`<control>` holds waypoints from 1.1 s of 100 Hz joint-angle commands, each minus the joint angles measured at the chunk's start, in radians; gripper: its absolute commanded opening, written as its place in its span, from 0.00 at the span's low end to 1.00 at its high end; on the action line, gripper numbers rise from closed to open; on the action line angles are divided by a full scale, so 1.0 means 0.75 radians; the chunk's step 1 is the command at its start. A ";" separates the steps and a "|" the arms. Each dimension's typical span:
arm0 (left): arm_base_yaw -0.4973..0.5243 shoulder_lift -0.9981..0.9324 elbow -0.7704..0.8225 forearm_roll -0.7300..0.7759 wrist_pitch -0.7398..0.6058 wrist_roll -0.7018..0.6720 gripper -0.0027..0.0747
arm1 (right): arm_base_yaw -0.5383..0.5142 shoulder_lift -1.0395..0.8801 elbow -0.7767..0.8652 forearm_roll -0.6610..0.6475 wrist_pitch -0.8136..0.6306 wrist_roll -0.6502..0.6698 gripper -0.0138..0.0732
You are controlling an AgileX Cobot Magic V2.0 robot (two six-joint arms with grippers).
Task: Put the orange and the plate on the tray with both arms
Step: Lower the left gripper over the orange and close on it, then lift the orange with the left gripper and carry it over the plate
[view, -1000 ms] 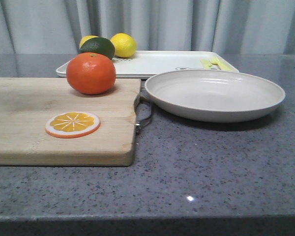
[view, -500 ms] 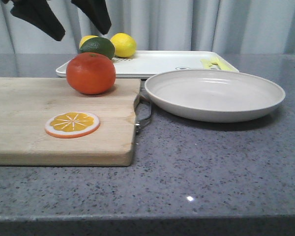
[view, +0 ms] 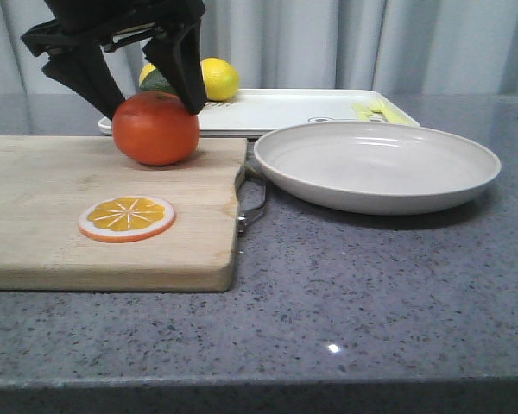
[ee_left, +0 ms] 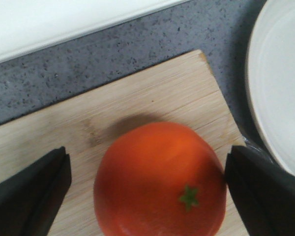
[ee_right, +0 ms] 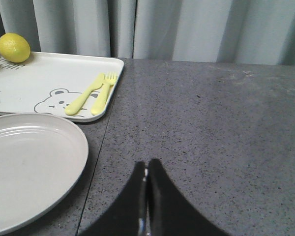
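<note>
The left gripper point(view: 151, 110) has its fingers point(ee_left: 32, 194) spread wide, one on each side of the orange point(view: 156, 128), which sits between them on the board point(view: 112, 216); contact is not clear. The right gripper point(ee_right: 147, 172) has its fingers pressed together on nothing, with the plate point(ee_right: 29, 162) beside them and the tray point(ee_right: 54, 86) beyond it.

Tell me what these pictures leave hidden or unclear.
- Front view: the left gripper covers most of the dark green fruit behind the orange.
- Left wrist view: the picture's edge cuts off the orange's lower part and most of the plate; whether the fingers touch the orange is unclear.
- Right wrist view: the tray and plate run off the edge; the right gripper is absent from the front view.
</note>
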 commanded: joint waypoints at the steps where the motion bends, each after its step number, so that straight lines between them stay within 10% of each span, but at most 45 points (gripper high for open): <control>1: -0.011 -0.057 -0.041 -0.023 -0.032 0.003 0.80 | -0.012 0.018 -0.041 0.000 -0.092 0.003 0.08; 48: -0.011 -0.057 -0.047 -0.026 -0.012 0.003 0.44 | -0.012 0.018 -0.041 0.000 -0.092 0.003 0.08; 110: -0.319 0.026 -0.343 -0.085 -0.040 0.026 0.41 | -0.012 0.018 -0.041 0.000 -0.092 0.003 0.08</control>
